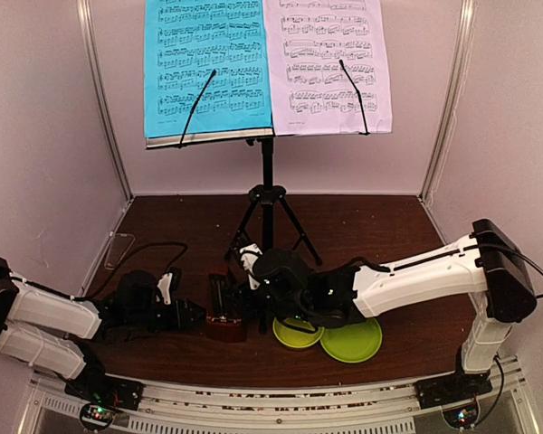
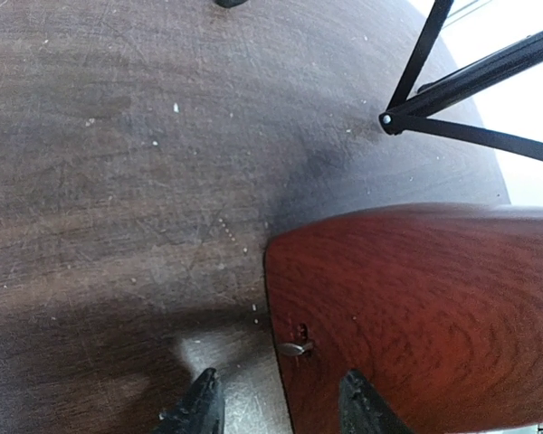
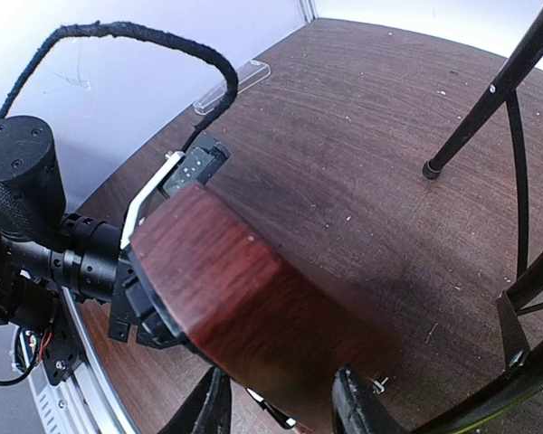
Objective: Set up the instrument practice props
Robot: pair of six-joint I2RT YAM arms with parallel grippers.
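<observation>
Right fingers (image 3: 355,411) flank metronome (image 3: 235,289) tip, contact unclear; left fingers (image 2: 199,411) at base.

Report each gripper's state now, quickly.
Left gripper: part open beside the metronome.
Right gripper: jaws around the metronome; grip cannot be told.

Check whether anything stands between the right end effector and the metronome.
Nothing visible does: the metronome lies between the fingertips of the right end effector. The left end effector sits at its far end, outside that gap.
</observation>
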